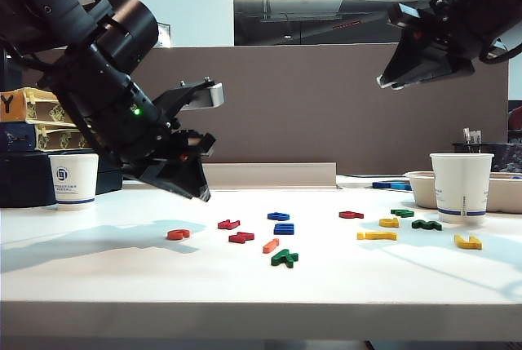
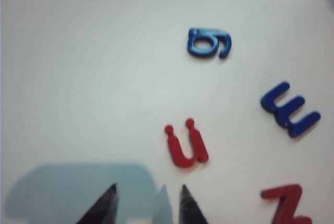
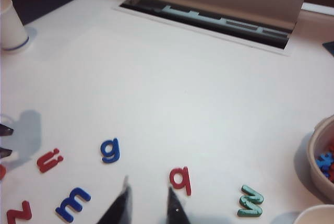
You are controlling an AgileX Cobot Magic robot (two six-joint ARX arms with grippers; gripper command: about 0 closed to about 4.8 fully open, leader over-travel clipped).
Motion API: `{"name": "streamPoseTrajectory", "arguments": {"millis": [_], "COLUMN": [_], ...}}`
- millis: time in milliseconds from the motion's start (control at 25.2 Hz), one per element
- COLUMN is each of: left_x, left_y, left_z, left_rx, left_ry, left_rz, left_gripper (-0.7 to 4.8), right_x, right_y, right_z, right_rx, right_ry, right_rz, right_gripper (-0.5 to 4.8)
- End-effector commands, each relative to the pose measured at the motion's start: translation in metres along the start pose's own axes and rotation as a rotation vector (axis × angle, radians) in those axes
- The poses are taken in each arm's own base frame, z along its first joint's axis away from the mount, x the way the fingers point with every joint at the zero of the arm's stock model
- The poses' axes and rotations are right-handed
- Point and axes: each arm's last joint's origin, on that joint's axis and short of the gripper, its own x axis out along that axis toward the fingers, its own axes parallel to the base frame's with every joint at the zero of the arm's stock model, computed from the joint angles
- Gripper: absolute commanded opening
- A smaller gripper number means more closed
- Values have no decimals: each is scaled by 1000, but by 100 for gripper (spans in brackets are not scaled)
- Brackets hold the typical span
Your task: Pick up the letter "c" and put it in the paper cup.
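The letter "c" (image 1: 178, 234), a small orange-red curved piece, lies flat on the white table at front left. My left gripper (image 1: 200, 180) hangs above the table just right of it and behind it. The left wrist view shows this gripper (image 2: 147, 195) open and empty; the "c" does not show there. One paper cup (image 1: 462, 187) stands at the right, another paper cup (image 1: 73, 180) at the far left. My right gripper (image 1: 393, 81) is raised high at the upper right. In its wrist view the right gripper (image 3: 147, 195) is open with nothing in it.
Loose letters lie across the middle of the table: a red u-shaped piece (image 2: 187, 144), a blue g (image 2: 209, 44), a blue m (image 2: 289, 109), an orange bar (image 1: 271, 245) and a green piece (image 1: 285, 258). A beige bowl (image 1: 418, 188) stands beside the right cup.
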Motion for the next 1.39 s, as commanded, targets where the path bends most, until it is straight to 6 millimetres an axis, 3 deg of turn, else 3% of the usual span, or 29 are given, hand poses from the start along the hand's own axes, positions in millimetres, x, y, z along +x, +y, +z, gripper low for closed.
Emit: {"name": "streamPoseTrajectory", "arguments": {"millis": [40,1390], "left_x": [-1,-2], "left_y": [-1,-4], "left_z": [-1,-16], "left_rx": [-5,-44], "left_ry": [13,165], "left_rz": [-8,-38], "left_gripper": [148,152], "right_x": [-1,-1], "right_y": [0,0], "right_z": [2,2], "right_rx": [-12,-12], "right_ry": [-7,-6], "right_rz": [-1,-2], "right_gripper": [85,85]}}
